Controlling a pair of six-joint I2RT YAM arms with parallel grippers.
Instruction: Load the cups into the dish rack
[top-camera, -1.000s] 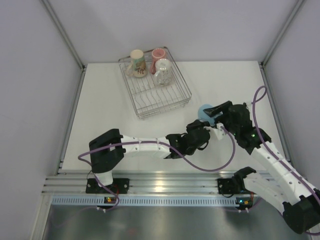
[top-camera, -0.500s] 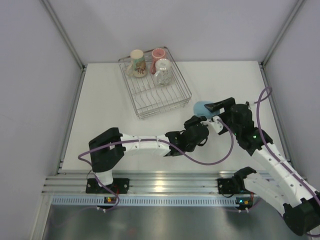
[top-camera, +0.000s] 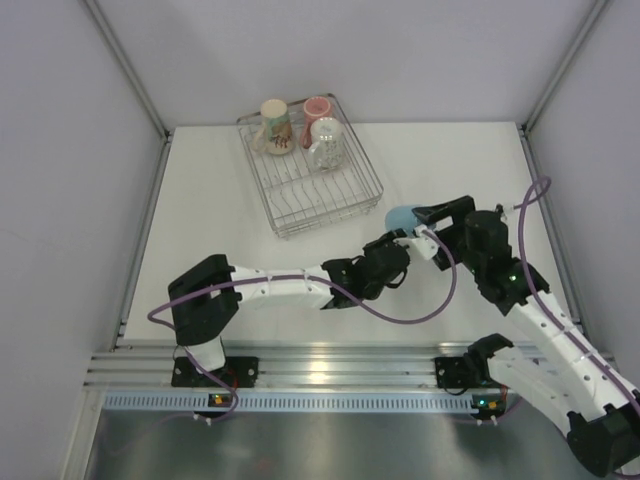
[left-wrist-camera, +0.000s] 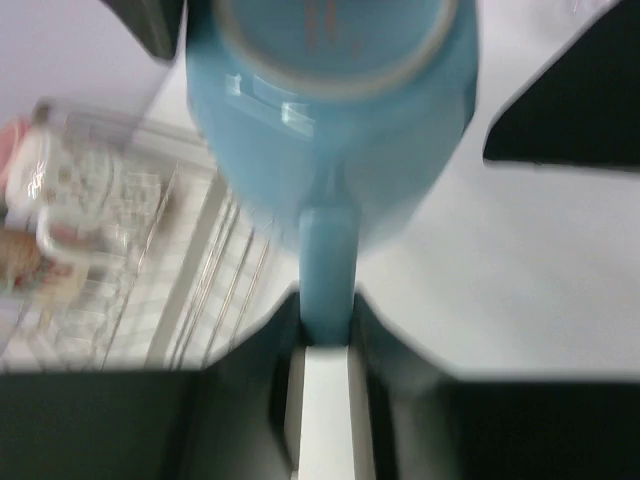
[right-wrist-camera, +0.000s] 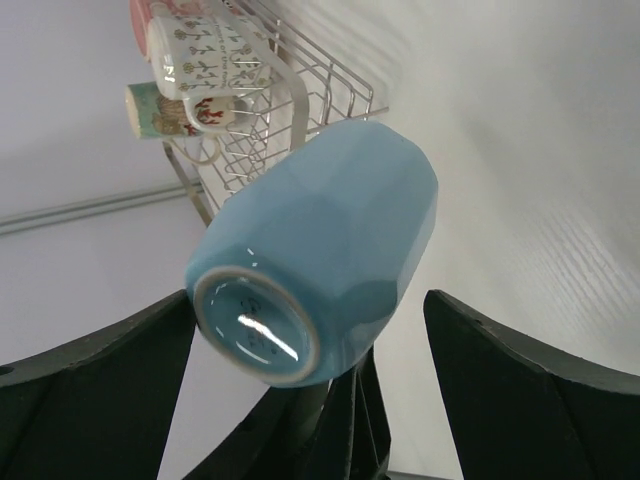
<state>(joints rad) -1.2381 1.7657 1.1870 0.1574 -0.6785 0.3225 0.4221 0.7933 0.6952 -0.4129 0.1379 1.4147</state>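
Against the earlier overhead frames, the light blue mug (top-camera: 402, 214) is now lying further toward the upper left, nearer the lower right corner of the dish rack (top-camera: 310, 190). The left arm is drawing back toward the left beneath it, and the right gripper (right-wrist-camera: 312, 310) is standing wider than before.

In the right wrist view its two dark fingers (right-wrist-camera: 95, 385) are spreading well apart on either side of the mug, touching nothing. The left gripper (left-wrist-camera: 328, 300) is pinching the mug's thin handle between its fingers. The mug is lying on its side with its base ring facing both wrist cameras, and it appears to be hanging clear of the table.

The handover looks done, so the carry to the rack is the step in hand. The whole mug is hanging from one narrow handle, so the pinch is worth keeping firm and the motion slow. The right arm should be backing off toward the right of the frame before the left one swings. The free wires lie in the lower half of the rack, below the cream-tan cup (top-camera: 275, 120), the pink cup (top-camera: 317, 107) and the pale flower-printed mug (top-camera: 326, 143). The mug needs to clear the raised rim before being lowered.

Faint marks are showing on the blue base, too blurred to read; no other writing is showing.
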